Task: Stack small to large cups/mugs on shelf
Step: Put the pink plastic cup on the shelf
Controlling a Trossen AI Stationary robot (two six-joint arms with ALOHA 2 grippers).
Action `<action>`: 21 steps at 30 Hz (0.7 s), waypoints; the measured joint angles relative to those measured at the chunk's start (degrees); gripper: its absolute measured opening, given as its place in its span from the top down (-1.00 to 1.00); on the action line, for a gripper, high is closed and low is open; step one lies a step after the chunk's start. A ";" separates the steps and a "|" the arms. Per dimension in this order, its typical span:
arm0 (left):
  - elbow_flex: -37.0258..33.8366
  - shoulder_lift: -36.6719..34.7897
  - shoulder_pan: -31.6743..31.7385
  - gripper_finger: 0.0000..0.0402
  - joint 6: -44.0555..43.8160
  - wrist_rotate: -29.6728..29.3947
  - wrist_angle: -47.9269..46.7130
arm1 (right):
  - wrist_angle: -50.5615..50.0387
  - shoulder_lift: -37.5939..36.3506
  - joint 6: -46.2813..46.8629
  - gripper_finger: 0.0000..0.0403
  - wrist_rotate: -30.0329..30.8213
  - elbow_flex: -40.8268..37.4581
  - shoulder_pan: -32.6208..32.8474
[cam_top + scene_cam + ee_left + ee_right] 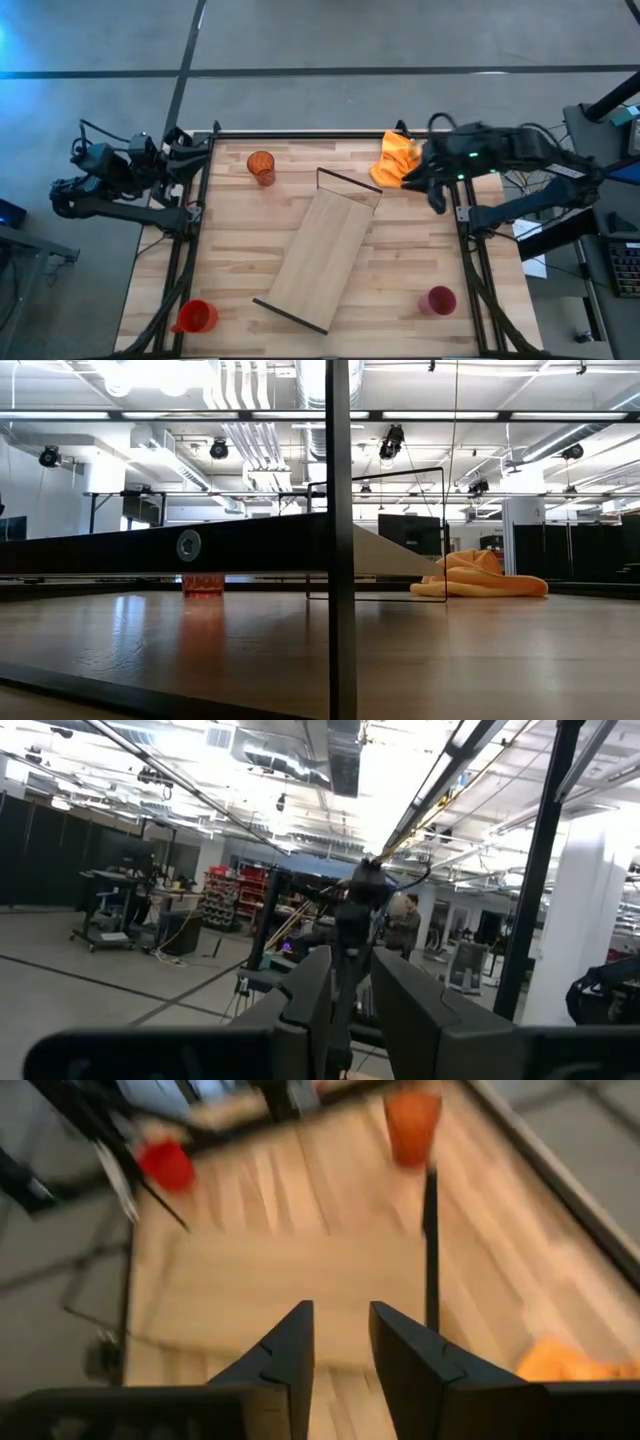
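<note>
The pale wood shelf [320,255] stands slantwise mid-table on its dark end frames [340,560], also seen in the right wrist view [290,1285]. The amber tumbler [261,167] [202,583] [412,1125] stands upright near the far edge. The red mug [195,316] [167,1165] sits at the near left corner. The magenta cup [438,300] stands near the right edge. My right gripper [428,185] [340,1350] hovers open and empty over the far right corner, beside the orange cloth. My left gripper [188,152] [350,1005] waits at the table's left edge, its fingers slightly apart and empty.
An orange cloth [395,160] [480,575] lies crumpled at the far right corner, just under my right arm. A black metal frame [470,260] runs around the table. Bare planks lie between the shelf and the magenta cup.
</note>
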 joint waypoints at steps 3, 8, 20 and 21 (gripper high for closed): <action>0.00 -1.15 0.00 0.70 0.00 0.00 0.09 | -5.36 3.69 0.70 0.45 -0.56 0.87 0.00; 0.00 -3.11 0.00 0.70 0.00 0.03 0.03 | -22.06 8.83 8.78 0.44 -11.83 2.13 0.38; -0.42 -4.16 0.00 0.70 0.04 0.22 -4.77 | -22.68 8.58 32.97 0.44 -19.41 -3.80 19.19; -0.42 -4.10 0.00 0.70 0.04 0.22 -4.69 | -23.13 8.52 34.33 0.44 -19.39 -4.39 21.31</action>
